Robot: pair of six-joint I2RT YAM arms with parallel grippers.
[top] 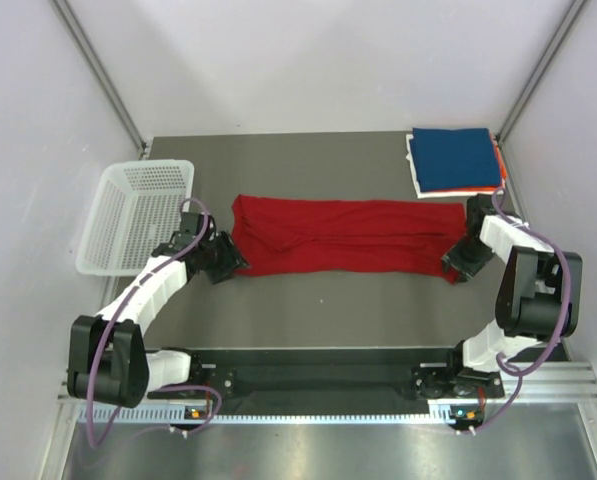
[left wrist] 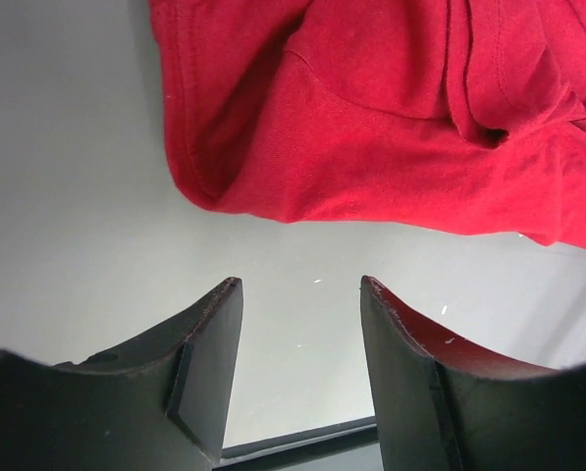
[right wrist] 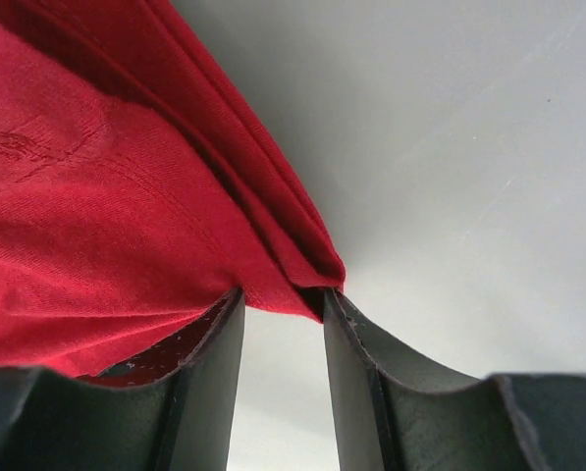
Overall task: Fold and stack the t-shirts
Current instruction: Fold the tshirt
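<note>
**Where things lay on the counter**

I saw the spread-out t-shirt (top: 343, 238) stretched left to right across the middle of the counter (top: 328, 300). The basket (top: 146, 164) sat at the left edge, slightly behind the shirt's left end. The stack of folded t-shirts (top: 456, 160) lay in the far right corner, just behind the shirt's right end. My left pincer (top: 228, 262) sat at the near-left corner of the shirt, just beside the cloth and apart from it. My right pincer (top: 456, 262) sat at the shirt's near-right corner, with that corner lying at its fingertips.
</note>
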